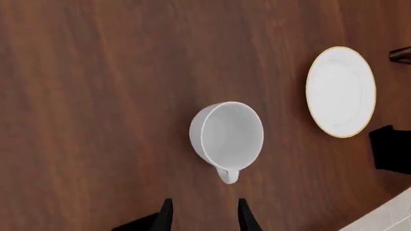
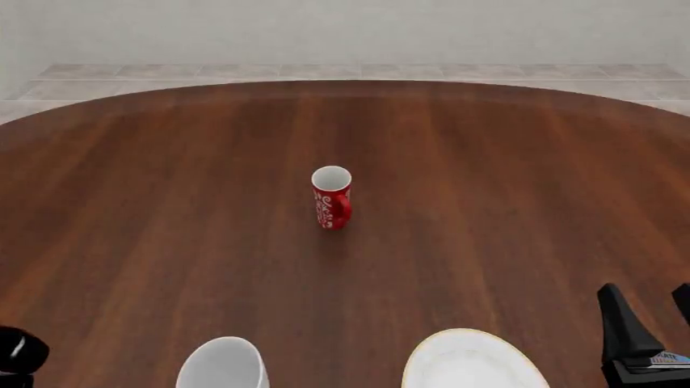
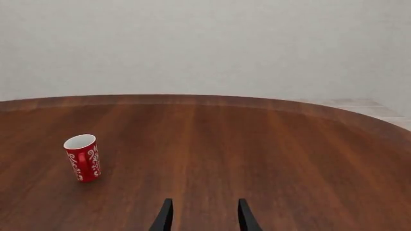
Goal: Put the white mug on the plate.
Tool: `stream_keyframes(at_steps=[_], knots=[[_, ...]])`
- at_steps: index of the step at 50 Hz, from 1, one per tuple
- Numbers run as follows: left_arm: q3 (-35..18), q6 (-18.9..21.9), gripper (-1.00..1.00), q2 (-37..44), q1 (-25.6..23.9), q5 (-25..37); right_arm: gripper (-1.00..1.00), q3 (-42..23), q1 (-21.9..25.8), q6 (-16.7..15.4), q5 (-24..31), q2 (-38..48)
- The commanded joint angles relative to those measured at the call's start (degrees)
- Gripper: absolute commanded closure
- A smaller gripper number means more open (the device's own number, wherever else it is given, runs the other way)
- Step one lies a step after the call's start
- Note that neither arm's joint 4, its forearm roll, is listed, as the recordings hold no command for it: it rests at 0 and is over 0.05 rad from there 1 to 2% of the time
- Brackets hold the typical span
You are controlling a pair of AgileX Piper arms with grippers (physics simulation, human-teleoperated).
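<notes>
White mug sits upright on the wood table, mouth up, empty inside. Not on the plate: bare wood between them, mug just beside the plate, on its left in the front view. Mug handle points back toward the left gripper in the left wrist view.

Front view cuts both off at the bottom edge: only the top of the mug and the far arc of the plate show, gold rim visible.

Left gripper: only two dark fingertips show at the frame edge in its wrist view, spread apart, nothing between them, short of the mug handle and not touching it. In the front view just a dark rounded piece of the left arm shows at the lower left, left of the mug; gripper itself is out of frame there.

Right gripper: two tips apart, nothing held, over bare wood. Front view shows a dark finger at the lower right, right of the plate, rest cropped. A dark block near the plate in the left wrist view is probably that arm, can't confirm.

Red mug with white swirls stands upright, well beyond the plate, near table centre. A dark sliver at the left wrist frame edge beyond the plate is too cropped to identify.
</notes>
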Motion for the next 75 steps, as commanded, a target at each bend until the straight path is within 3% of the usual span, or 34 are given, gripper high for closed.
stream_keyframes(at_steps=[1,10,13,14,20,36,47,62,75], knots=[[2.11,-3.09,-1.0,3.17,-5.76,-2.33,-1.0,0.02,-0.14,-0.09,0.13,-0.09],[2.49,-4.92,-1.0,5.56,-8.59,-4.89,-1.0,0.02,-0.14,-0.1,0.13,-0.07],[-0.3,-4.77,-1.0,6.73,-8.7,-3.39,-1.0,0.02,-0.13,-0.11,0.14,-0.11],[2.49,-5.79,-1.0,6.72,-9.75,-5.91,-1.0,0.02,-0.15,-0.13,0.14,-0.09],[3.19,-5.83,-1.0,7.56,-10.15,-7.47,-1.0,0.02,-0.14,-0.08,0.12,-0.07],[4.98,-10.79,-1.0,11.33,-15.98,-11.84,-1.0,0.02,-0.15,-0.08,0.13,-0.08],[6.14,-10.61,-1.0,13.34,-16.41,-15.03,-1.0,0.02,-0.15,-0.09,0.14,-0.09],[9.21,-14.14,-1.0,16.68,-18.98,-20.73,-1.0,0.02,-0.14,-0.11,0.14,-0.1],[10.16,-14.63,-1.0,17.59,-19.19,-22.59,-1.0,0.02,-0.15,-0.1,0.13,-0.09]])
